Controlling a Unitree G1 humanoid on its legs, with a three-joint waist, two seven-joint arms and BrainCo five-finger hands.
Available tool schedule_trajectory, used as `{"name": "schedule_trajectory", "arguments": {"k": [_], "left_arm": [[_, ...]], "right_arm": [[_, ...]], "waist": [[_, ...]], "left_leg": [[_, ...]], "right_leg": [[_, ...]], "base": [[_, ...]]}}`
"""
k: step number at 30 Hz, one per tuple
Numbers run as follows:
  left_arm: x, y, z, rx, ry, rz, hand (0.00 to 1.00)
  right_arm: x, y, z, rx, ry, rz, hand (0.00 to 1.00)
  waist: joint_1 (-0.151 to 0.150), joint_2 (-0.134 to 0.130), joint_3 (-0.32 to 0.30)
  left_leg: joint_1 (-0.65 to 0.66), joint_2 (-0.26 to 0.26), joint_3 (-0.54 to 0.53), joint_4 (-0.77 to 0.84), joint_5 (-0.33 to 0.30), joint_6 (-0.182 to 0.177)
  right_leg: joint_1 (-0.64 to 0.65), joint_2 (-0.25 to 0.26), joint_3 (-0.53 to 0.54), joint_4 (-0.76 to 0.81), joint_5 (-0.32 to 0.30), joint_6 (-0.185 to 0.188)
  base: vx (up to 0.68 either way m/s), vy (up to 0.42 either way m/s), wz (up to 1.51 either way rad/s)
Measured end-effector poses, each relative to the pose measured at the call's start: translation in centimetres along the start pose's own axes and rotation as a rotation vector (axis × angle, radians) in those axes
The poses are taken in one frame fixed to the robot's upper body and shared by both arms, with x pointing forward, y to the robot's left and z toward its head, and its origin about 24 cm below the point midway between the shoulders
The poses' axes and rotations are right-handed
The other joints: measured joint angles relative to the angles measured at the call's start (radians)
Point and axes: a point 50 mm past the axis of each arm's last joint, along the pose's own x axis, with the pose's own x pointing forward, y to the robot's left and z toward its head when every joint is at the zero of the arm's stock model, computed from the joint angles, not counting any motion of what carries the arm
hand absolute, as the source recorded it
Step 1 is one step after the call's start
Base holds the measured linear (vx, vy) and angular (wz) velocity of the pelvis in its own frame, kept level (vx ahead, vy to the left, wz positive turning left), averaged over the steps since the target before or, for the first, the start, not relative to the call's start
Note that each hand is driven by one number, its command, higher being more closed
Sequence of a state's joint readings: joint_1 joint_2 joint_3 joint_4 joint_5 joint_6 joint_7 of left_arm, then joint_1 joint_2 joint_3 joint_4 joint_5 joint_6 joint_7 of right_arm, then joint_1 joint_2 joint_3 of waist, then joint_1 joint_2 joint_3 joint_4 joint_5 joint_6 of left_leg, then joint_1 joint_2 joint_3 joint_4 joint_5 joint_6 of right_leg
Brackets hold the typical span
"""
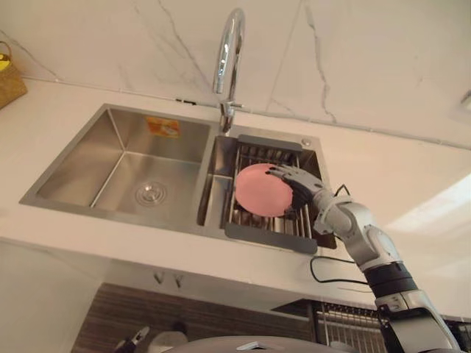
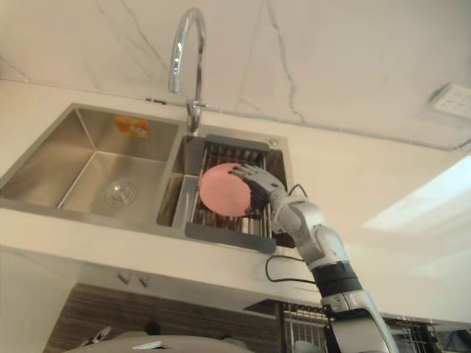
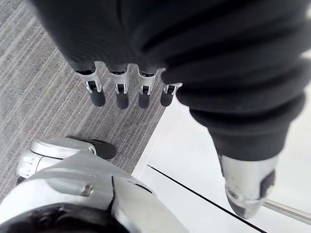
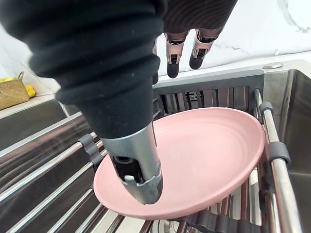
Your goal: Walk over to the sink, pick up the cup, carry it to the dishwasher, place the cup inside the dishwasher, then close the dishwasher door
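A round pink plate (image 1: pixel 259 193) leans tilted on the wire drying rack (image 1: pixel 266 237) in the right basin of the steel sink (image 1: pixel 118 158). My right hand (image 1: pixel 303 188) reaches in from the right. Its straight fingers (image 4: pixel 171 62) lie past the plate's (image 4: pixel 209 155) far rim and its thumb (image 4: pixel 138 167) stands over the near rim, so the plate sits between them with no curled grip to be seen. I see no cup in the sink. My left hand (image 3: pixel 121 92) hangs low beside me over the grey floor, its fingers straight and holding nothing.
A tall chrome faucet (image 1: pixel 229 59) rises behind the divider between the basins. The left basin holds just its drain (image 1: pixel 150 193). A woven basket (image 1: pixel 9 81) stands on the white counter at far left. Below the counter at lower right is a wire rack (image 1: pixel 349 320).
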State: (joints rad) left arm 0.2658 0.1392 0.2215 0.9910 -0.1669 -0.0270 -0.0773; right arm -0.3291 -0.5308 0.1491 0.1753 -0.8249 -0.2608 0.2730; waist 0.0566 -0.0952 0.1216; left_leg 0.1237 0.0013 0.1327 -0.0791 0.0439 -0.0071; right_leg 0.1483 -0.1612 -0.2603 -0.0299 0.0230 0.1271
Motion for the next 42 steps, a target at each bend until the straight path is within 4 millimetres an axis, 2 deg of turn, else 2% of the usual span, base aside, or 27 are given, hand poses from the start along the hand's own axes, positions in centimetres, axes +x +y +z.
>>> {"name": "schedule_trajectory", "arguments": {"k": [6,17,24,37,42], "left_arm": [[0.0,-0.1,-0.1,0.016,0.005,-0.006,0.00],[0.0,-0.3,-0.1,0.031,0.003,-0.015,0.00],[0.0,-0.4,0.3,0.033,-0.015,-0.019,0.00],[0.0,-0.8,0.6,0.065,-0.022,-0.036,0.00],[0.1,-0.8,0.6,0.068,-0.021,-0.036,0.00]], "right_arm": [[0.1,0.9,-0.6,0.001,0.030,0.019,0.00],[0.3,1.9,-0.2,-0.090,0.024,0.069,0.00],[0.2,2.4,-0.5,-0.152,0.035,0.074,0.00],[0.1,5.0,-1.9,-0.226,0.117,0.168,0.00],[0.0,5.2,-2.2,-0.259,0.130,0.146,0.00]], "waist": [[0.000,0.000,0.000],[-0.002,0.004,0.000],[-0.002,0.006,-0.001],[0.000,0.012,-0.002],[0.000,0.019,-0.003]], "left_leg": [[-0.003,-0.002,-0.002,-0.007,0.009,0.004],[-0.019,-0.006,0.000,-0.007,0.011,0.000],[-0.021,-0.009,0.001,-0.007,0.013,0.003],[-0.023,-0.011,0.000,-0.008,0.010,0.000],[-0.025,-0.011,-0.002,-0.008,0.010,-0.001]], "right_leg": [[-0.005,-0.001,-0.001,0.001,0.002,-0.001],[-0.011,-0.008,-0.001,-0.012,0.009,-0.008],[-0.010,-0.007,-0.001,-0.021,0.019,0.004],[-0.011,-0.008,-0.002,-0.020,0.012,-0.006],[-0.011,-0.008,-0.004,-0.022,0.012,-0.006]], "base": [[-0.07,-0.003,0.01],[-0.03,0.003,0.01],[0.00,-0.001,0.00],[-0.02,-0.003,0.01],[0.00,0.000,0.00]]}}
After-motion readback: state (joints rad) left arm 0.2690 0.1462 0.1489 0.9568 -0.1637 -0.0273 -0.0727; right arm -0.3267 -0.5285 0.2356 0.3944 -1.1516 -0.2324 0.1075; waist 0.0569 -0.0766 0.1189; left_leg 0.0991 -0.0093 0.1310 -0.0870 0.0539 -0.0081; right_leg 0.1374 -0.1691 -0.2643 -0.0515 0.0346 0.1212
